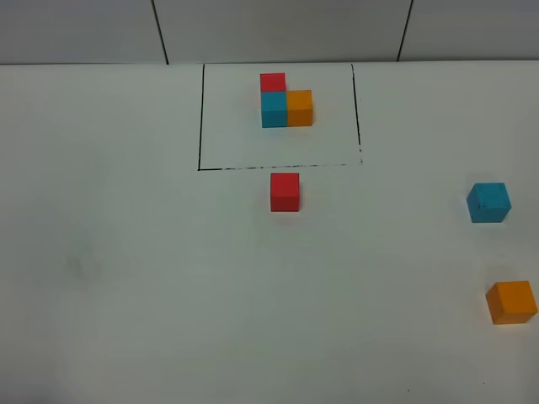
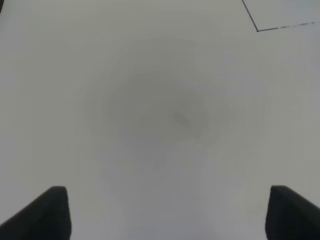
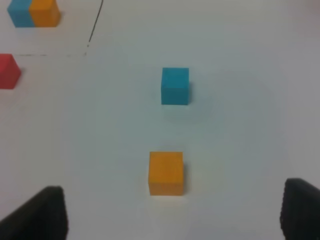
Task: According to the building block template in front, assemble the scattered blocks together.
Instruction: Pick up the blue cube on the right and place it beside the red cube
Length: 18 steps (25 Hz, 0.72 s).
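Note:
The building block template [image 1: 286,105] is a joined red, cyan-blue and orange cluster inside a black drawn rectangle [image 1: 200,118] at the table's far middle. Of the scattered blocks, the red cube [image 1: 285,192] sits just in front of the rectangle, and the cyan-blue cube [image 1: 488,202] and orange cube [image 1: 511,302] lie far right. Neither arm shows in the high view. My right gripper [image 3: 176,212] is open, with the orange cube [image 3: 166,172] just ahead of it and the cyan-blue cube [image 3: 175,86] beyond. My left gripper [image 2: 168,205] is open over bare table.
White table [image 1: 126,278] with a grey panelled wall [image 1: 278,29] behind. A corner of the black rectangle line [image 2: 257,30] shows in the left wrist view. The right wrist view also catches the red cube [image 3: 9,71] and part of the template [image 3: 35,12].

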Each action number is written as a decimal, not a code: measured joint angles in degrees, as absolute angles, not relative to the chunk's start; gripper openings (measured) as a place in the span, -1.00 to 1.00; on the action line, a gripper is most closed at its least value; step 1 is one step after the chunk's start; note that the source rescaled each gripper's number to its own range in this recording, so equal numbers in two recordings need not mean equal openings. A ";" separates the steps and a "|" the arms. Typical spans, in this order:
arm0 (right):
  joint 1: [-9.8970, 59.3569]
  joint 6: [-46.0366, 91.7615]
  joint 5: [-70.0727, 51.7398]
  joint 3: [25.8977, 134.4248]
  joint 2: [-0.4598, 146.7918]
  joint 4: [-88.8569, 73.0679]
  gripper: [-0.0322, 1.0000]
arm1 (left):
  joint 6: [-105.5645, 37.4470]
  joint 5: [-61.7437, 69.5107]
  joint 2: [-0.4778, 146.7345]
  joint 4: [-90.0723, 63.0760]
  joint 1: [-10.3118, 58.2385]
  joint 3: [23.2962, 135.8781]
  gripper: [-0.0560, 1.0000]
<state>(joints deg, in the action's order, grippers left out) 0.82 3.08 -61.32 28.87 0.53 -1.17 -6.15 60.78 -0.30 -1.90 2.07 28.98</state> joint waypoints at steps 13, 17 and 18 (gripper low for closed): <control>0.82 3.08 -61.32 28.87 0.53 -1.17 0.48 | -6.09 60.78 -0.30 -2.02 2.07 28.98 0.41; 0.82 3.08 -61.32 28.87 0.53 -1.17 0.48 | -6.09 60.78 -0.30 -2.02 2.07 28.98 0.41; 0.82 3.08 -61.32 28.87 0.53 -1.17 0.48 | -6.09 60.78 -0.30 -2.02 2.07 28.98 0.41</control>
